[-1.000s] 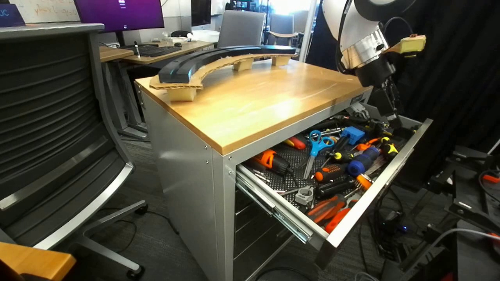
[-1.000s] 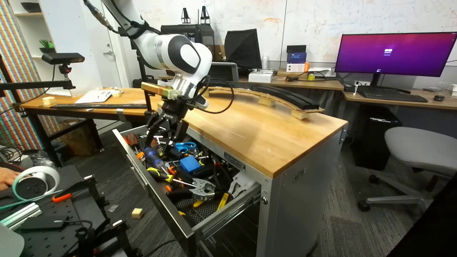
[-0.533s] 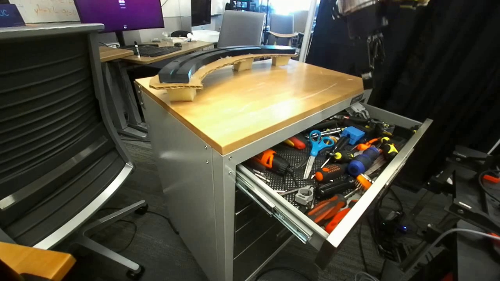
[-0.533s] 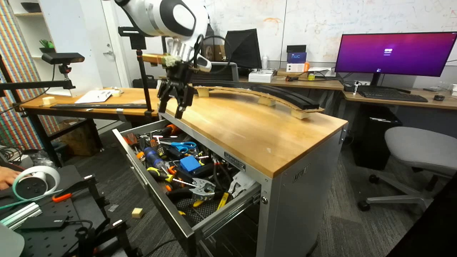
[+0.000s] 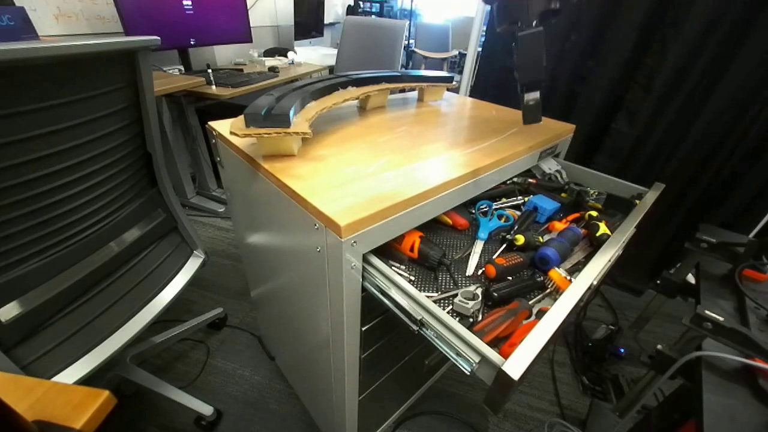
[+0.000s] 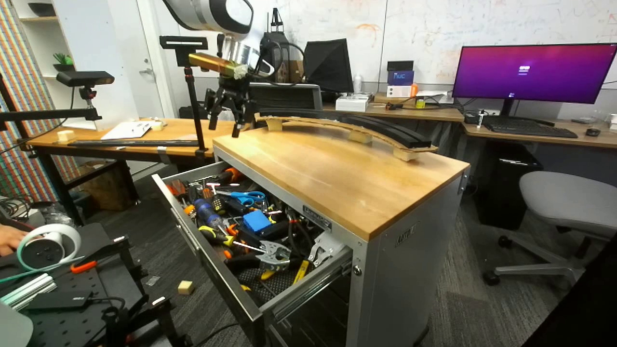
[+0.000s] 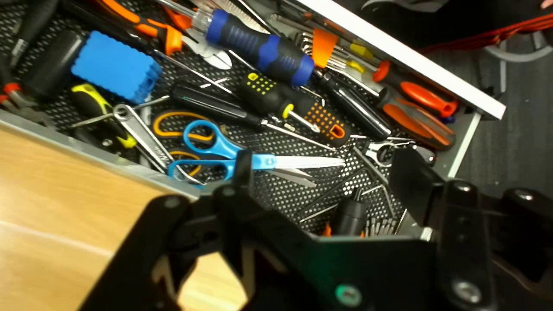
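Claw (image 6: 224,127) is open, fingers (image 7: 244,170) spread, hanging above the worktop (image 6: 337,168) height. Blue scissors (image 7: 264,161) lie below it in the open drawer (image 7: 402,52), showing through the finger gap in the wrist view (one finger masks a bit of them). Also below, same drawer: blue block (image 7: 114,65), blue-and-black screwdriver handle (image 7: 263,47). Curved black piece (image 5: 327,85) sits on the worktop, apart from the claw.

A scribbled, wall-wide whiteboard (image 6: 443,24), purple-screened black monitor (image 6: 532,72), white-and-black robot arm (image 6: 200,14) and grey metal drawer (image 5: 552,318) of colourful hand tools (image 5: 549,255) show a lab.
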You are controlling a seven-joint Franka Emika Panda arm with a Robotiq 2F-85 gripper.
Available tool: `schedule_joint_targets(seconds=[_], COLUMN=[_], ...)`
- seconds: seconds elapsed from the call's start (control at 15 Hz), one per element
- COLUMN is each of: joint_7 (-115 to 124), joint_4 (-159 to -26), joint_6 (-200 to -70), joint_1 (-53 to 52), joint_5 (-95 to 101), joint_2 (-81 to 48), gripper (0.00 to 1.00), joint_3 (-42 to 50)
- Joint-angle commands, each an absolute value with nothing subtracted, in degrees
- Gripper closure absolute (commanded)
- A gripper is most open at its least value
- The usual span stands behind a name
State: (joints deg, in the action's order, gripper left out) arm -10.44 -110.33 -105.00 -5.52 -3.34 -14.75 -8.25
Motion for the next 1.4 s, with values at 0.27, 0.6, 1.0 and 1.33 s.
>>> schedule_joint_targets(seconds=[0.27, 0.6, 1.0, 1.33], joint_7=[-21.06, -22.09, -20.87, -19.5], joint_4=[-101.57, -99.2, -98.19, -97.82], joint_6=[-102.18, -101.64, -100.21, -101.63], joint_1=[-7.77, -9.01, -9.54, -9.83], joint_5=[-1.96, 0.91, 6.32, 8.31], joint_2=[-31.36, -35.97, -40.28, -42.16], gripper=[0.82, 0.97, 0.92, 0.93], joint_3=[-11.33, -11.44, -9.8, -9.51])
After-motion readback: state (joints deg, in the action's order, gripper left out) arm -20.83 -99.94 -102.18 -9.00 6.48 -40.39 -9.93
